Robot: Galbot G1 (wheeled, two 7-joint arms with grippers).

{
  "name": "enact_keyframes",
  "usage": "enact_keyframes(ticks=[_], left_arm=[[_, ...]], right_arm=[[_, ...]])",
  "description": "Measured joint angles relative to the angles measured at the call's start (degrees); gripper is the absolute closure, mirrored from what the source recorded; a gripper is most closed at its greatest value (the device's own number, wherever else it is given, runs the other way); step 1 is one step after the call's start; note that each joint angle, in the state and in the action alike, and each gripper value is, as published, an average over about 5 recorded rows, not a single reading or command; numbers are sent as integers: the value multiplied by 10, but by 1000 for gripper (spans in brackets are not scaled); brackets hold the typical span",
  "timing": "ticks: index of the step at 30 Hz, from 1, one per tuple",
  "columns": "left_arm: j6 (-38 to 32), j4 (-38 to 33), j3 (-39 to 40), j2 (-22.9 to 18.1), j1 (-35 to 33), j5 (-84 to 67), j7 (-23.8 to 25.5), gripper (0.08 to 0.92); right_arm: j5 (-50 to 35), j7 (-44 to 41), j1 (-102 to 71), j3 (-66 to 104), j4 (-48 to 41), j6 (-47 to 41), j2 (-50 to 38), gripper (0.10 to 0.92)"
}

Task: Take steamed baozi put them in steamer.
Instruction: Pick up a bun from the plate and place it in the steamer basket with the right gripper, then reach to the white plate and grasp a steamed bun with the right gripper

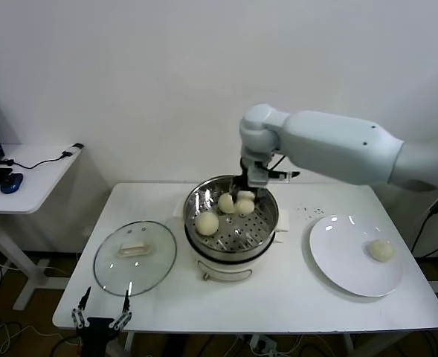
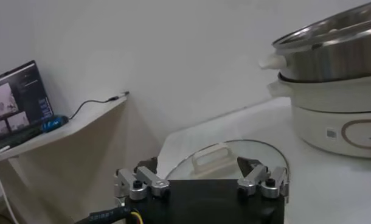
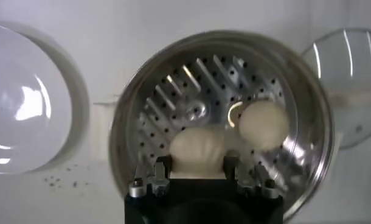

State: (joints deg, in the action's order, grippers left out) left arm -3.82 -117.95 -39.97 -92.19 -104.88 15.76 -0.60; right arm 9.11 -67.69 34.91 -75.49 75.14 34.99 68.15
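Across the middle of the head frame we see a white desk (image 1: 293, 290) set against a plain white wall, with a second, smaller side table (image 1: 33, 167) at the left edge carrying a blue mouse (image 1: 11, 182) and a cable.

On the desk stand the steamer (image 1: 267, 223) at centre, a glass lid (image 1: 134, 256) at lower left and a white plate (image 1: 341, 256) at right.

Three steamed baozi (image 1: 207, 222) lie in the steamer basket; a fourth bun (image 1: 381, 251) sits on the right part of the plate.

The laptop (image 2: 21, 100) is cut off at the left edge of the left wrist view, and the right arm's far end runs out of the head frame at right.

In the right wrist view the bun at the gripper hides its own lower half behind the fingers (image 3: 163, 173), so contact with the perforated floor is hard for us to judge.

Reaching in from the right, the right gripper (image 1: 247, 195) points down into the back of the basket, fingers clamped on a bun.

At the bottom left, the left gripper (image 1: 100, 316) reaches over the desk's front edge, fingers spread apart.
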Motion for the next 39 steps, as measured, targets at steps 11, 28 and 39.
enact_keyframes(ticks=[11,28,39], left_arm=[[-2,8,-2,0,1,0,0,177],[-3,10,0,0,3,2,0,177],[-3,2,1,0,1,3,0,177]], right_arm=[[8,3,-36,-15,11,10,21,440],[31,7,-57,-5,1,19,33,206],[-26,13,-7,-6,-20,-18,3,203]])
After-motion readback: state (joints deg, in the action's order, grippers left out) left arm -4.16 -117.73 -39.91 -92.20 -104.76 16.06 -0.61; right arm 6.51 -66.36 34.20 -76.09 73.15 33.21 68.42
